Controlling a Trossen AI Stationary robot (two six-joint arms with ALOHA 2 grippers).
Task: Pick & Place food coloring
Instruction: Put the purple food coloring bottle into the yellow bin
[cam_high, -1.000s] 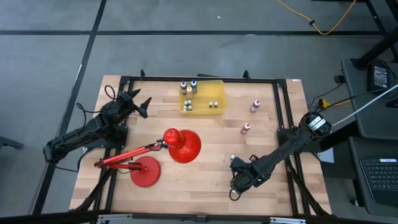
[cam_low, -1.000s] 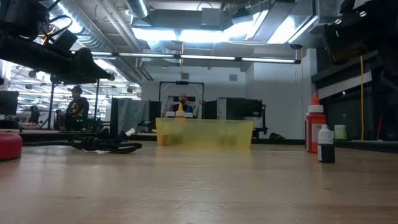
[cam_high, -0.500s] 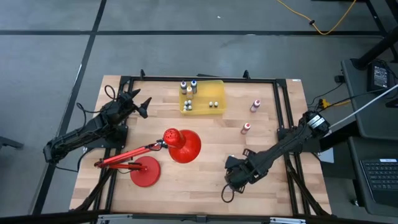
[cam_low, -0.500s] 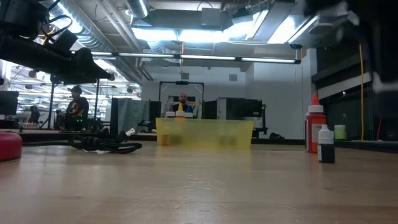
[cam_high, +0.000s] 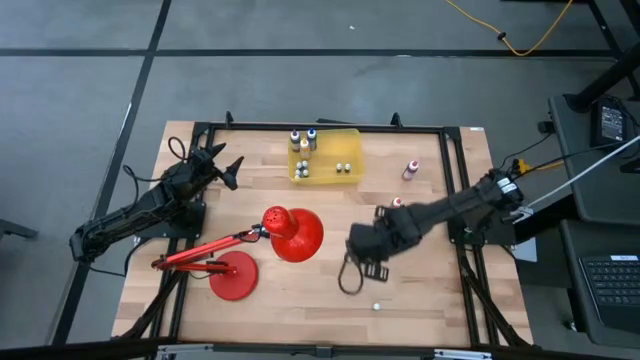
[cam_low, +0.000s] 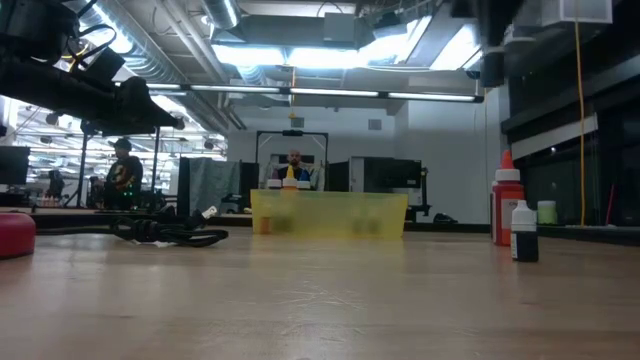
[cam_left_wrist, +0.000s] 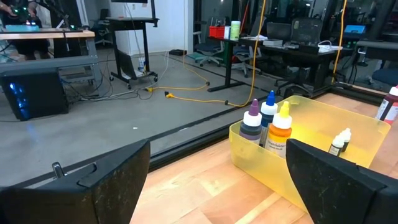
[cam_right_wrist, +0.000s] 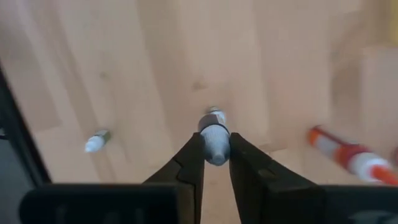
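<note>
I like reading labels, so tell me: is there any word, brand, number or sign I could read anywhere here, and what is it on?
None can be read.
The food coloring bottles in the yellow bin: label print too small to read.
The small bottle in the right gripper: no readable text.
The red desk lamp: no marking visible.

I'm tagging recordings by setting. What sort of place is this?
Probably a robotics lab or workshop: exposed ceiling ducts, desks with monitors, and cables on a bare concrete floor around the wooden table.
</note>
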